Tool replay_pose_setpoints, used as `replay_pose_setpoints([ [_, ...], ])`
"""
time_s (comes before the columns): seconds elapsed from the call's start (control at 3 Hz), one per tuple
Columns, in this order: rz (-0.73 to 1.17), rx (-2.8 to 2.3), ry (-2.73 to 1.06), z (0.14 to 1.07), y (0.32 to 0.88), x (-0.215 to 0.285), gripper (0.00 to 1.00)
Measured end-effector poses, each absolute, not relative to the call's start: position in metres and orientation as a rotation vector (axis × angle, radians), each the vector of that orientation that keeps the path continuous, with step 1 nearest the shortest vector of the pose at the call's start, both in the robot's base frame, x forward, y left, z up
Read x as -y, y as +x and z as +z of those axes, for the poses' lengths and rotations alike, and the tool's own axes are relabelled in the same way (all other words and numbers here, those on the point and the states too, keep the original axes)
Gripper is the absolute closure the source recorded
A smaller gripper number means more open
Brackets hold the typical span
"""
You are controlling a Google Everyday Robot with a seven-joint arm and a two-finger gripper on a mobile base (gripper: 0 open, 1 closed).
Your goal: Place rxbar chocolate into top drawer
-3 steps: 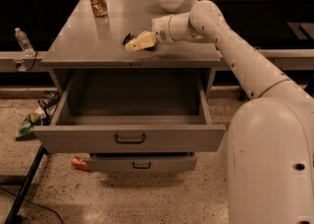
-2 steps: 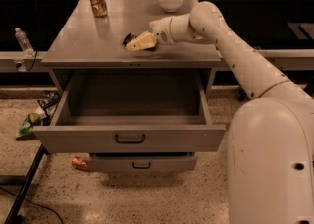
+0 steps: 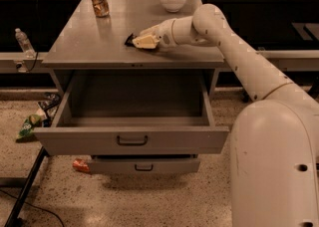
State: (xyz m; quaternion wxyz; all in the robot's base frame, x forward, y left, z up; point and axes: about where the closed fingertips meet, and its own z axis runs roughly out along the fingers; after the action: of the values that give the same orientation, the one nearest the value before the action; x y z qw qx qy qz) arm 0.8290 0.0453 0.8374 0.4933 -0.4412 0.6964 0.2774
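On the grey tabletop the chocolate bar lies flat, poking out from under the tip of our gripper; whether the jaws hold it we cannot tell. We judge it light, thin and slick-wrapped, best pinched across its narrow width. Below, the top drawer stands open.

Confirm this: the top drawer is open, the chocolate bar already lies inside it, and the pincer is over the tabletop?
No. The camera view shows the top drawer open but without the bar; the rxbar chocolate lies on the tabletop at the tip of the pincer.
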Motion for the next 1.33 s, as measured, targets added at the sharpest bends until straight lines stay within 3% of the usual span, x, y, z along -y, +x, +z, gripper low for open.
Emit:
replay_pose_setpoints([
  [0.33, 0.676, -1.687, -1.081, 0.835, 0.828, -0.047, 0.92],
  [0.67, 0.684, -1.684, -1.078, 0.836, 0.825, -0.049, 1.00],
  [1.33, 0.727, -1.703, -1.043, 0.857, 0.783, -0.043, 1.00],
])
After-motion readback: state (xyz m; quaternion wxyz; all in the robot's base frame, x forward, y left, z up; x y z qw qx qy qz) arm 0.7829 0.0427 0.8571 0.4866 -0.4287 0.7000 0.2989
